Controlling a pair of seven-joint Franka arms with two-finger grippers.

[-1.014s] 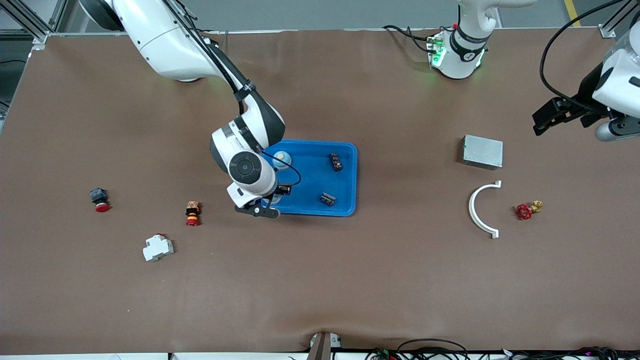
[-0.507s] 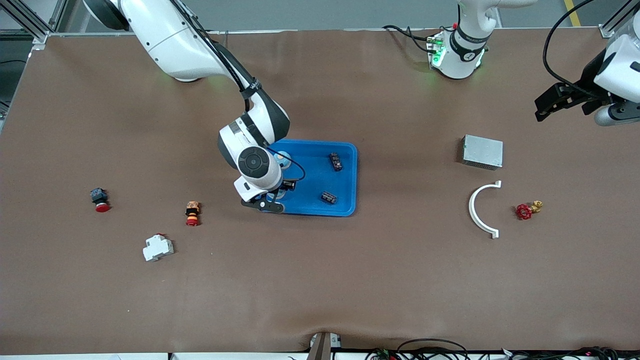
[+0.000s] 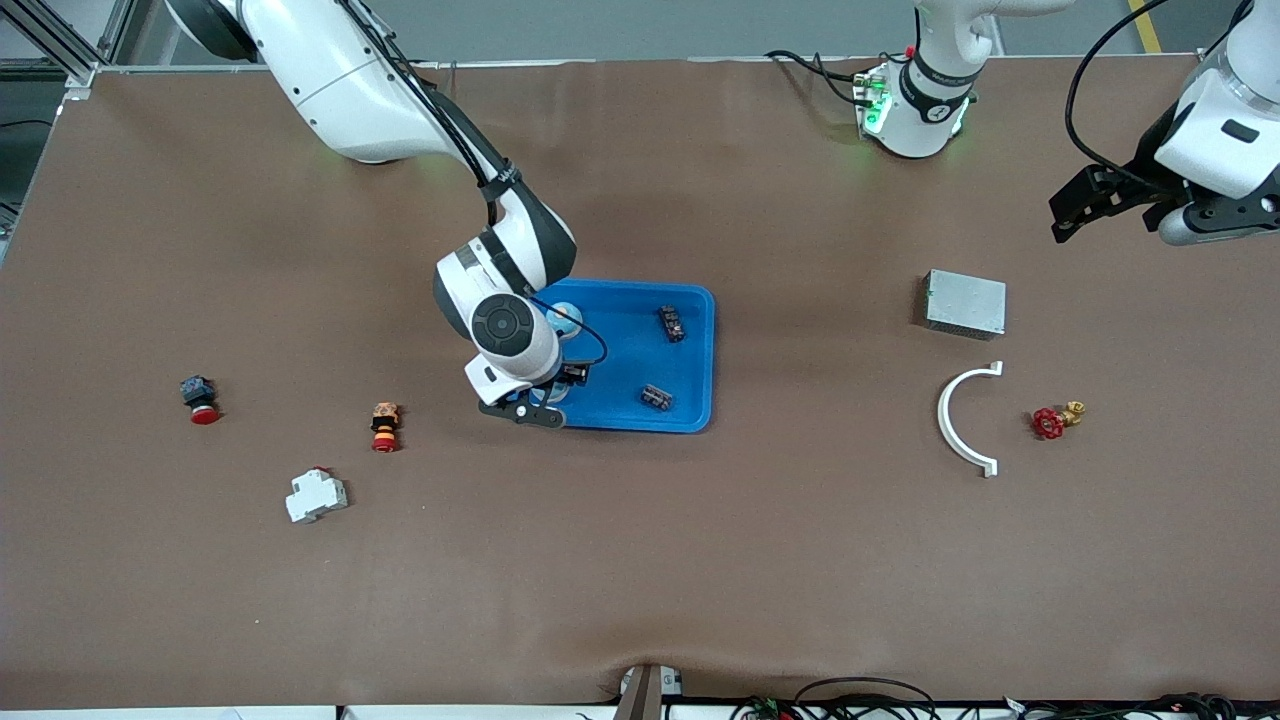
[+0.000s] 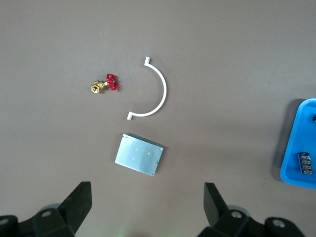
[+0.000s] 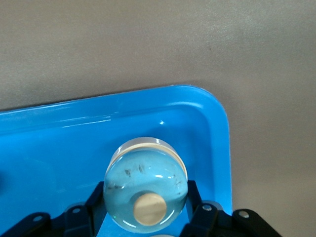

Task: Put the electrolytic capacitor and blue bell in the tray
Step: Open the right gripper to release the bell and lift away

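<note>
The blue tray (image 3: 690,355) lies mid-table and also shows in the right wrist view (image 5: 59,128). My right gripper (image 3: 548,392) hangs over the tray's nearer corner at the right arm's end. In the right wrist view it (image 5: 144,190) is shut on a pale blue bell (image 5: 143,170) with a tan knob. A second pale blue dome (image 3: 563,318) sits in the tray beside the wrist. Two dark capacitors (image 3: 671,322) (image 3: 655,398) lie in the tray. My left gripper (image 3: 1078,205) is open and empty, high over the left arm's end (image 4: 147,207).
A grey metal box (image 3: 965,303), a white curved bracket (image 3: 960,420) and a red valve (image 3: 1050,421) lie toward the left arm's end. A white breaker (image 3: 316,495) and two red push buttons (image 3: 385,428) (image 3: 199,398) lie toward the right arm's end.
My right gripper has shifted sideways a little farther over the tray with the bell. My left gripper has drifted toward the robots' bases.
</note>
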